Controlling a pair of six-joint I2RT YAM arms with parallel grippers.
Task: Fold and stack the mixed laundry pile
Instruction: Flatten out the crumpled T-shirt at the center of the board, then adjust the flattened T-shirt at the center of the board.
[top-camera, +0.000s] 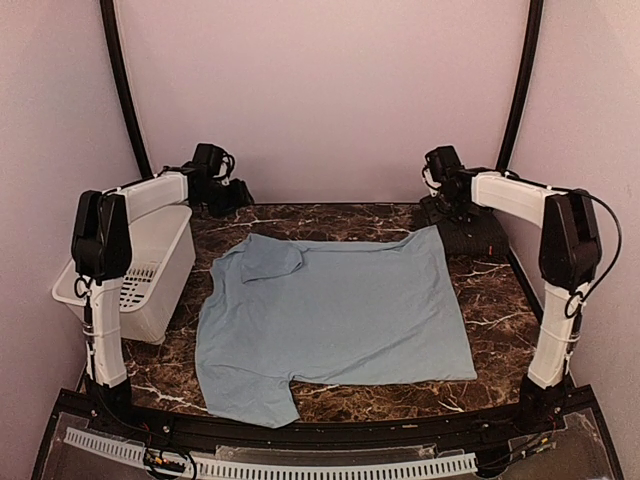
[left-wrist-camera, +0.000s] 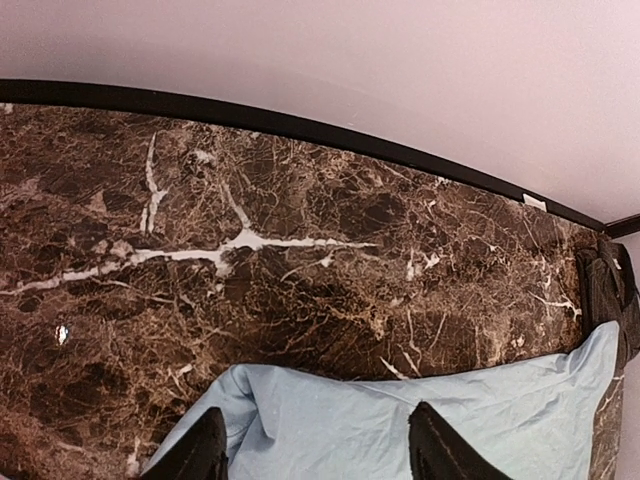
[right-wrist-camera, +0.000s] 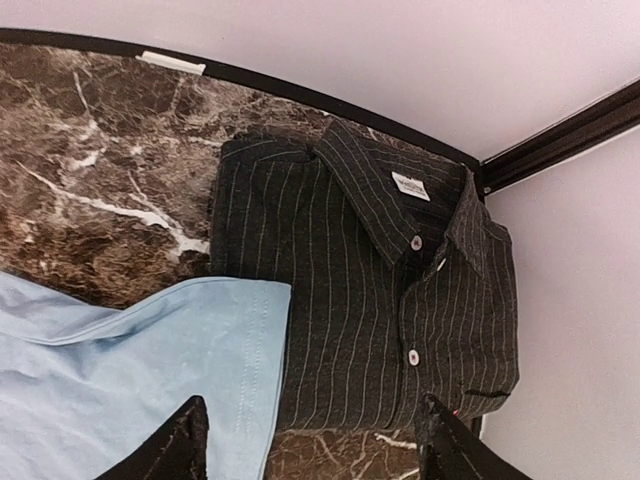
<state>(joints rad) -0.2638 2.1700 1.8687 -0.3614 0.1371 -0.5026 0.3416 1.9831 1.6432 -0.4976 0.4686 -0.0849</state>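
Note:
The light blue T-shirt (top-camera: 335, 318) lies spread flat over the middle of the marble table, one sleeve folded in at its far left and one sleeve at the near edge. The black pinstriped shirt (right-wrist-camera: 370, 280) lies folded in the far right corner, collar up; it also shows in the top view (top-camera: 470, 236). The T-shirt's corner (right-wrist-camera: 180, 370) overlaps the black shirt's edge. My left gripper (left-wrist-camera: 315, 450) is open and empty above the T-shirt's far left edge (left-wrist-camera: 400, 410). My right gripper (right-wrist-camera: 315, 445) is open and empty above the black shirt.
A white plastic bin (top-camera: 150, 275) stands at the left edge of the table, under my left arm. The marble table (top-camera: 500, 300) is bounded by walls at the back and sides and a black rim at the front.

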